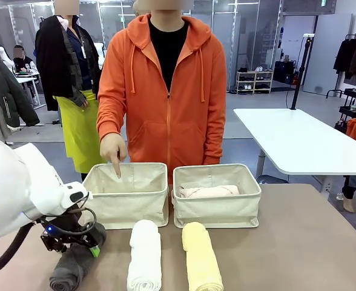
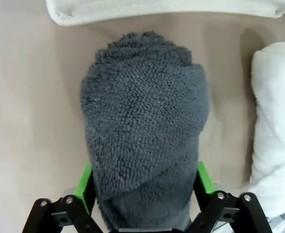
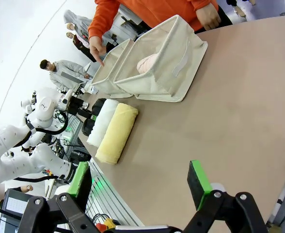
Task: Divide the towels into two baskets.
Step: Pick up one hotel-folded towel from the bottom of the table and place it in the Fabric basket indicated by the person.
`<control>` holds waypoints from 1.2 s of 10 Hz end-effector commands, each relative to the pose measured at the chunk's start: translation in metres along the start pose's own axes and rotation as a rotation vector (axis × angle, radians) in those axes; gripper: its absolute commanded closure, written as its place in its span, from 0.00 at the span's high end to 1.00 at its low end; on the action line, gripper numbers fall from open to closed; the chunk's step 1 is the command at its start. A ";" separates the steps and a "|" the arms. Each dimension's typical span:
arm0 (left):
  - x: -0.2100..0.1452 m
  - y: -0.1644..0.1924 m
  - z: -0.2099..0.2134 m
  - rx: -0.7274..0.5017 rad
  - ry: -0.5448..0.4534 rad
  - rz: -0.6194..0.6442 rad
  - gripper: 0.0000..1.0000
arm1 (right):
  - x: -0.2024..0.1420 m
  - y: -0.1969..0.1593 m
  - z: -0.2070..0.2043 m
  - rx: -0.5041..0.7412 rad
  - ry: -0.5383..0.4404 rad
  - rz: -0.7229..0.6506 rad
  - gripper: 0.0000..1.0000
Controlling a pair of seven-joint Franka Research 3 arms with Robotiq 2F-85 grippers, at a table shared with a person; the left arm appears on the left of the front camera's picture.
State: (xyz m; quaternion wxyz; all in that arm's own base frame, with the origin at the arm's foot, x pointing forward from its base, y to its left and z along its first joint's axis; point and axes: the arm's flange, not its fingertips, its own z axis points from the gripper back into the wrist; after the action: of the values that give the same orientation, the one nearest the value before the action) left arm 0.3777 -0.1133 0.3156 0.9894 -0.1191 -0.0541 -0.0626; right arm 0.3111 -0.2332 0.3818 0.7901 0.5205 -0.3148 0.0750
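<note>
Dark grey rolled terry-cloth towel [image 2: 142, 121] lies between the closing fingers of my left gripper [image 2: 146, 184] on the tan table [image 2: 31, 121], while my right gripper [image 3: 140, 177] hangs wide open.

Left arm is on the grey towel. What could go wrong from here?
1. The left hand has its pads on both sides of the dark grey towel. The soft roll may sag or unroll when lifted.
2. The person's hand points into the left basket, so a drop there risks contact.
3. The white towel lies close beside the grey one, and a lift might nudge it.
</note>
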 end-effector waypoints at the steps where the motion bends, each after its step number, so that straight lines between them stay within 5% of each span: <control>1: -0.095 0.015 -0.009 -0.026 -0.023 -0.019 0.81 | -0.001 0.001 -0.001 -0.005 -0.021 0.009 1.00; 7: -0.096 0.016 -0.009 -0.046 -0.018 -0.029 0.21 | -0.001 0.001 -0.001 -0.005 -0.021 0.009 1.00; 8: -0.003 -0.002 -0.006 -0.021 0.001 -0.014 0.21 | -0.001 0.001 -0.001 -0.005 -0.021 0.009 1.00; 11: -0.003 -0.002 -0.006 -0.021 0.001 -0.014 0.21 | -0.001 0.001 -0.001 -0.005 -0.021 0.009 1.00; 12: -0.004 -0.001 -0.006 -0.025 0.001 -0.016 0.32 | -0.001 0.001 -0.001 -0.005 -0.021 0.009 1.00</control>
State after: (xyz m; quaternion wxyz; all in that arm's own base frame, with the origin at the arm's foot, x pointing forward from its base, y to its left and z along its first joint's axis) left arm 0.3743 -0.1157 0.3101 0.9874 -0.1308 -0.0538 -0.0711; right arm 0.3111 -0.2332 0.3818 0.7901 0.5205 -0.3148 0.0750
